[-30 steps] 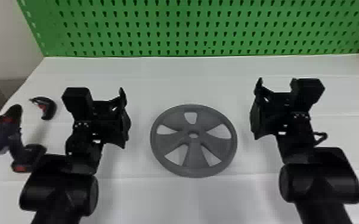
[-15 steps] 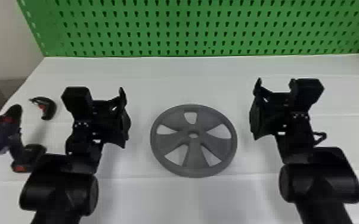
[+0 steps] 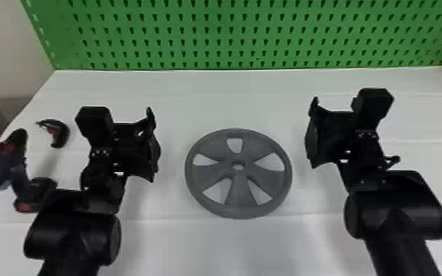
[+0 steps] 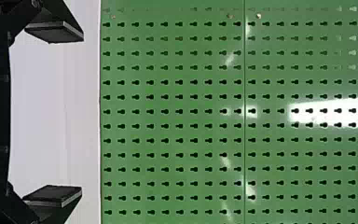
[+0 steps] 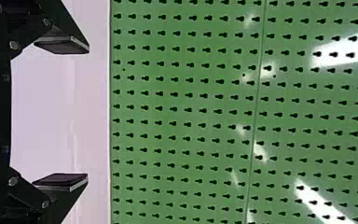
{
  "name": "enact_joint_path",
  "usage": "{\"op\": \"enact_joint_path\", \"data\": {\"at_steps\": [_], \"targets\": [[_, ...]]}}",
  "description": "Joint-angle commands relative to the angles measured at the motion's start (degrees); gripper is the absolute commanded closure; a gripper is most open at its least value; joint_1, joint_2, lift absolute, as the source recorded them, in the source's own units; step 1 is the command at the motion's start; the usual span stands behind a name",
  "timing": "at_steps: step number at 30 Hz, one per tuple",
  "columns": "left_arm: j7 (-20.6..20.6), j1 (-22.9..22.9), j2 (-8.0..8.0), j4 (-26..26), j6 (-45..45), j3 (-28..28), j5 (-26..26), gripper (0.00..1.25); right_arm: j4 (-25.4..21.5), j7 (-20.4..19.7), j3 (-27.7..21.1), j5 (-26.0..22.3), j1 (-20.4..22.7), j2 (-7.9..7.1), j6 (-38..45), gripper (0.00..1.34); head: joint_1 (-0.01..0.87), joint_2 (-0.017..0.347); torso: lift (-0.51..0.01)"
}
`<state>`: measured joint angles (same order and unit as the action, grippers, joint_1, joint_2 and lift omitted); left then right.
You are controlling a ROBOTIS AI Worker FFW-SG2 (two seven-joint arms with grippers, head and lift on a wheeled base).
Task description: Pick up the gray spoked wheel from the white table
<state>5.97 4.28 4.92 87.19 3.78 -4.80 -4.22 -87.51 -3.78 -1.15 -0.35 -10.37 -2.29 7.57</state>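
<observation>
A green pegboard (image 3: 249, 35) stands upright along the far edge of the white table (image 3: 268, 95) and closes off the back. Over the table, the left gripper (image 3: 153, 146) and right gripper (image 3: 310, 134) face forward toward the pegboard, each with its two fingers spread wide and air between them. The gray spoked wheel (image 3: 238, 205) lies flat on the table between the two grippers, apart from both. On the robot's left, outside the left gripper, a dark power drill with red parts (image 3: 18, 165) lies on the table; the left arm partly covers its base in the head view. Smallest is a curved black-and-red tool (image 3: 60, 134), just beyond the drill and near the table's left edge.
</observation>
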Motion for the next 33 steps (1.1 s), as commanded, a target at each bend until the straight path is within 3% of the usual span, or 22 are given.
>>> {"op": "enact_joint_path", "data": {"at_steps": [1, 8, 19, 23, 33], "targets": [[0.0, 0.0, 0.00, 0.0, 0.0, 0.0, 0.0, 0.13, -3.5, 0.0, -0.7, 0.4, -1.8, 0.88, 10.0, 0.31, 0.767, 0.035, -0.107], [-0.1, 0.0, 0.00, 0.0, 0.0, 0.1, 0.0, 0.13, -7.0, 0.0, -0.3, -0.1, -5.7, 0.18, 23.9, 0.31, 0.767, 0.035, -0.107], [-0.1, 0.0, 0.00, 0.0, 0.0, 0.1, 0.0, 0.13, -7.6, 0.0, 0.5, -2.7, -14.1, -1.32, 44.8, 0.31, 0.767, 0.035, -0.107], [-0.1, 0.1, 0.00, 0.0, 0.0, -0.1, 0.0, 0.13, -6.9, 0.0, 0.8, -3.2, -18.0, -1.67, 54.4, 0.30, 0.767, 0.035, -0.107], [-0.1, 0.3, 0.00, 0.0, 0.0, -0.6, 0.2, 0.13, -1.7, 0.0, 1.6, -3.6, -25.4, -1.49, 68.3, 0.30, 0.767, 0.035, -0.107]]}}
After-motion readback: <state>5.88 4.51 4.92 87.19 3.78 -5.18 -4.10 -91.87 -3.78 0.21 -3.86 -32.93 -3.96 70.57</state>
